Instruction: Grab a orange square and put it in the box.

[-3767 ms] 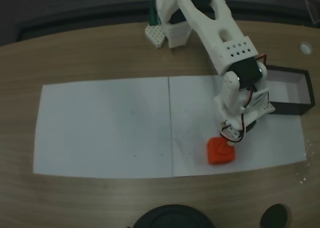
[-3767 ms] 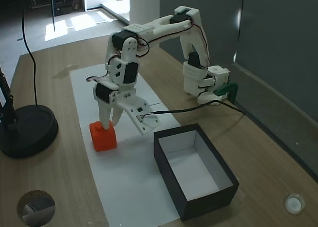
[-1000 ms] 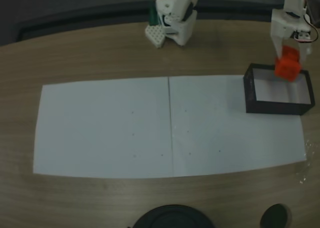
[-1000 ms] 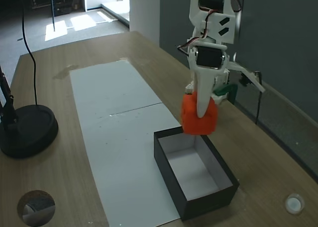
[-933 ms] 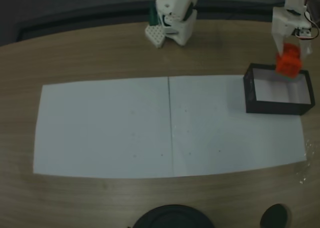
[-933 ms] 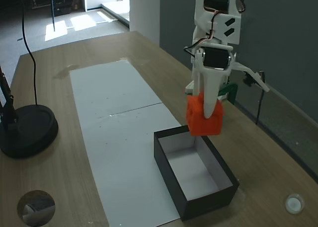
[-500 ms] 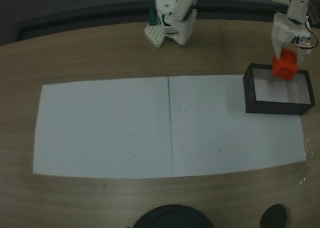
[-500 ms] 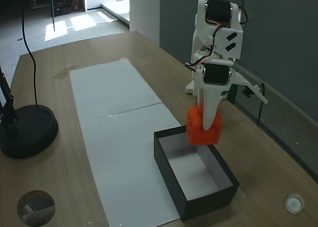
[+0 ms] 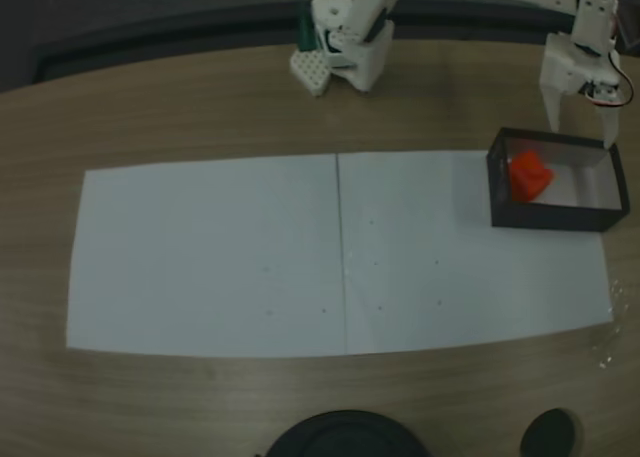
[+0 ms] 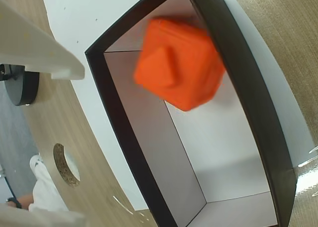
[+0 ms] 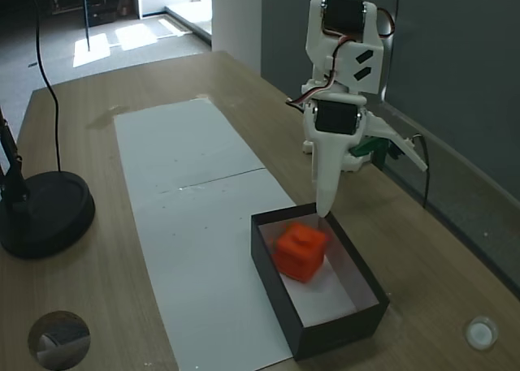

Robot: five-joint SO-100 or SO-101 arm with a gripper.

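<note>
Orange square (image 11: pixel 300 252) seen tilted inside box (image 11: pixel 280 306), off to one side of gripper (image 9: pixel 580 137); jaws spread wide, nothing held.

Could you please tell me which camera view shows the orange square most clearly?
A fixed view from the side shows the orange square best: sharp, tilted, inside the box. The wrist view has it large but motion-blurred. The other fixed view shows it small and dim.
</note>
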